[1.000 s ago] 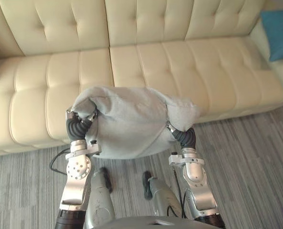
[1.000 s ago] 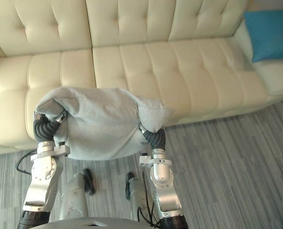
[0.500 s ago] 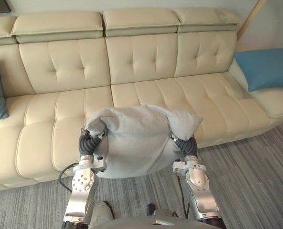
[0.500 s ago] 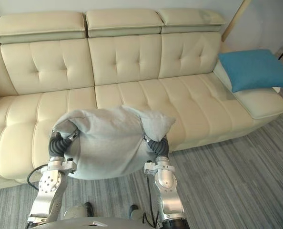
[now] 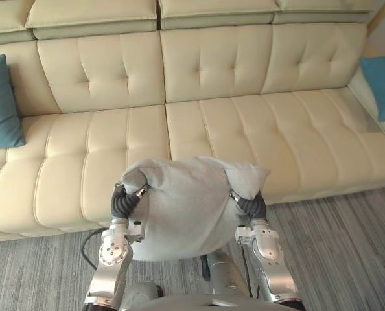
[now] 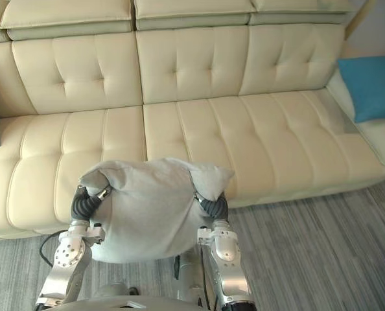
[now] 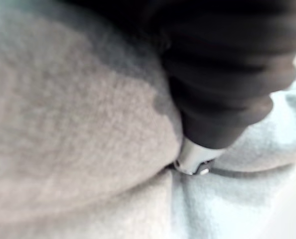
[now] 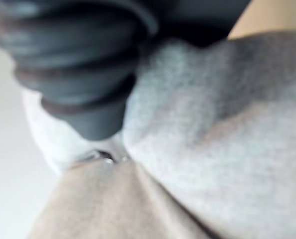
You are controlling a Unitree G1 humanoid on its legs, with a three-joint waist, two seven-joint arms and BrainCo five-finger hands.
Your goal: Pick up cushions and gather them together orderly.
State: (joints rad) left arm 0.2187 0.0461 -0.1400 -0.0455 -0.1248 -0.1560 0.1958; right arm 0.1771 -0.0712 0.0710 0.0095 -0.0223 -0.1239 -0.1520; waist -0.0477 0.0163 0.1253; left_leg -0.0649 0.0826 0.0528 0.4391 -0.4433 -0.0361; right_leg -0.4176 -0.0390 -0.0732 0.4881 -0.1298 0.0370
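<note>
cream tufted sofa (image 5: 244, 123) stands on grey striped floor (image 5: 348, 249), perhaps carpet.

Silver arms (image 5: 111, 259); dark, seemingly ribbed wrists (image 5: 122, 204)

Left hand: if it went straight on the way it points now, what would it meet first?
The grey cushion: the left hand is pressed into its side. Past the cushion the line seems to lead to the cream sofa seat, though depth is unclear.
</note>
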